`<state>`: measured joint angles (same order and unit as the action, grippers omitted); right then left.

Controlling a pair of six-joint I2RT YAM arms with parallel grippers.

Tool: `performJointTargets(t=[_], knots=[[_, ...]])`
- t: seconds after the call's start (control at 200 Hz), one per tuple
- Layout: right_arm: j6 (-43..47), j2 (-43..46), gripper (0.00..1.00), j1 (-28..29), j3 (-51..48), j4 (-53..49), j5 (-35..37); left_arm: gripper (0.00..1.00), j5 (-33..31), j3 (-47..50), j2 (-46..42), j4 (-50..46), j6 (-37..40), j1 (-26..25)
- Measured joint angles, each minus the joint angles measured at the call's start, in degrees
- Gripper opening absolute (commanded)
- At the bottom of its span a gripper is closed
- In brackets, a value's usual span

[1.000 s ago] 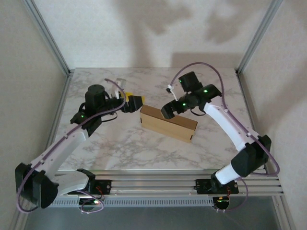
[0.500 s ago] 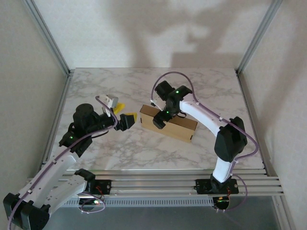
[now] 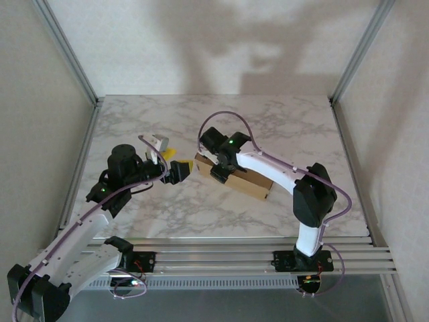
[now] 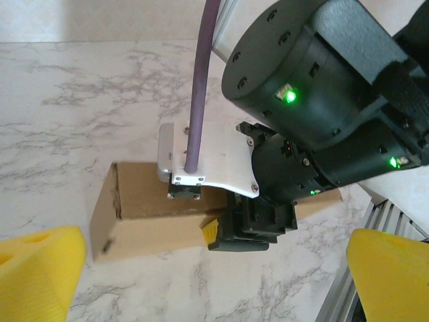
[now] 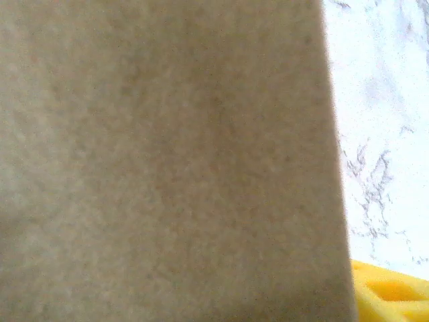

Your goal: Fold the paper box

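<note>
The flat, slim paper box (image 3: 247, 184) of plain brown kraft cardboard lies closed near the middle of the white marble-patterned tabletop (image 3: 167, 215), slanting from far left to near right. The right pincer (image 3: 220, 173) is down on the box's left end. The wrist view is so close to the cardboard that I cannot tell how far open it is or whether it has any hold. One yellow pad (image 5: 392, 295) shows just past the box's edge. The left pincer (image 3: 177, 161) hangs spread wide and empty just beside that same left end.

The main risk is probably the box skating or pivoting on the smooth tabletop if the right pincer pushes off-centre, since nothing braces it. Pressing too hard could dent the thin cardboard or spring a tucked flap. With both pincers crowded at one end, a careless move could knock them together.
</note>
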<state>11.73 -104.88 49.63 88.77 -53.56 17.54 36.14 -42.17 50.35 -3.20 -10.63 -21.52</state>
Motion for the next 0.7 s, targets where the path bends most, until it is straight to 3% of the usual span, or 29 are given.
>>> performJointTargets(t=[0.085, 0.215, 0.4, 0.546, 0.701], knots=[[0.2, 0.0, 0.53, 1.6, -1.2, 1.3, 4.6, 0.99, 0.0, 0.0, 0.0, 0.0, 0.0, 0.0], [1.0, 0.0, 0.57, 4.1, -3.7, 4.4, 12.8, 0.99, -0.2, 0.0, 0.0, 0.0, 0.0, 0.0], [1.6, 0.0, 0.72, 6.6, -5.4, 7.6, 20.0, 1.0, -3.1, 0.1, -1.7, -0.5, -0.1, 0.0], [-0.6, 0.9, 0.84, 7.1, -5.5, 8.6, 17.3, 0.99, -8.0, 0.8, -6.9, -1.0, -0.3, 0.0], [-5.4, 7.2, 0.91, 7.1, -5.5, 8.6, 6.7, 0.99, -13.0, 1.4, -10.7, -0.9, -0.7, 0.0]])
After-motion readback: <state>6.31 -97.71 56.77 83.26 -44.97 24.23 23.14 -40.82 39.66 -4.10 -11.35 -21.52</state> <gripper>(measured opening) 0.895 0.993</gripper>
